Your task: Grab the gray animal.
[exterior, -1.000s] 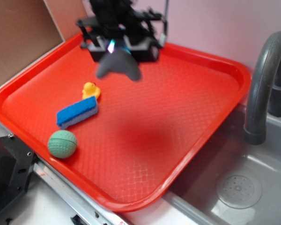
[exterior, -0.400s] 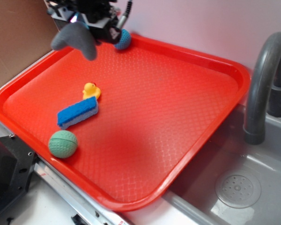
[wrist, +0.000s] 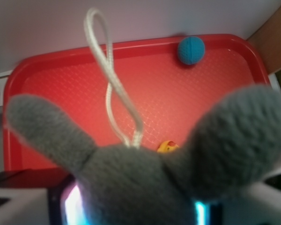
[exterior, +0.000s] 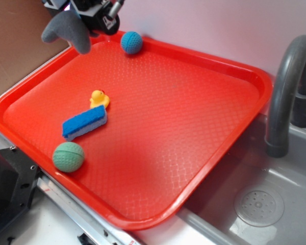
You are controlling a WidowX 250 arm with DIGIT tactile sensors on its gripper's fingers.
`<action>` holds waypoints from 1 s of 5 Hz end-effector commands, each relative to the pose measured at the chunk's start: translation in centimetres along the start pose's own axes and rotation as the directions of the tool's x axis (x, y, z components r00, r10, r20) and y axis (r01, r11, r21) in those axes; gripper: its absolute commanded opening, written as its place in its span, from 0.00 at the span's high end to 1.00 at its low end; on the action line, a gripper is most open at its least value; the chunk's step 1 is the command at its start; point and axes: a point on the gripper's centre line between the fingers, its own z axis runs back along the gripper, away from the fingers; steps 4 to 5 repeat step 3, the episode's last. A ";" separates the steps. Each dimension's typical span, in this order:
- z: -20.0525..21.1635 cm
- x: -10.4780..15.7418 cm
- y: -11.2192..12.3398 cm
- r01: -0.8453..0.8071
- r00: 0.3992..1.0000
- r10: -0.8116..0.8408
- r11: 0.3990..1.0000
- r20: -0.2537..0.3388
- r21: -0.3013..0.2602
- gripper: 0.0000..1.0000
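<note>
Gripper at the 11 o'clock corner of the exterior view, mostly cut off by the top edge, fingers clamped on the gray animal. The animal hangs in the air above the far-left rim of the red tray, two limbs or ears drooping down, not touching the tray. In the wrist view the gray animal fills the lower half, two long ears spread to 10 and 2 o'clock, white string loop standing up toward 12.

Edges: tray rim raised all round. Brown board runs just outside the tray at 10 o'clock, pale wall behind at 12. Tray's right corner overhangs the gray sink at 4 o'clock; gray faucet rises at 3 o'clock just beside the rim. Near rim at 7 o'clock sits over a metal rail.

Open room: whole middle and right half of the tray bare, widest free patch from centre out to 3 and 5 o'clock.

Counts: 2 balls – blue ball at 12 o'clock against the far rim, near the gripper but apart from it; green ball at 8 o'clock near the front rim. 1 yellow duck at 9 o'clock, touching or just beside 1 blue sponge below it. 1 gray animal. 1 gripper
</note>
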 end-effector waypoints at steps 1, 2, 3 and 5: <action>0.9 1.6 0.0 0.120 0.991 -0.112 0.987 0.079 -0.111 1.00; 0.6 1.7 -0.1 0.085 0.993 -0.075 0.990 0.092 -0.108 1.00; 0.3 2.0 0.2 0.101 0.994 -0.094 0.989 0.058 -0.112 1.00; 0.3 2.0 0.2 0.101 0.994 -0.094 0.989 0.058 -0.112 1.00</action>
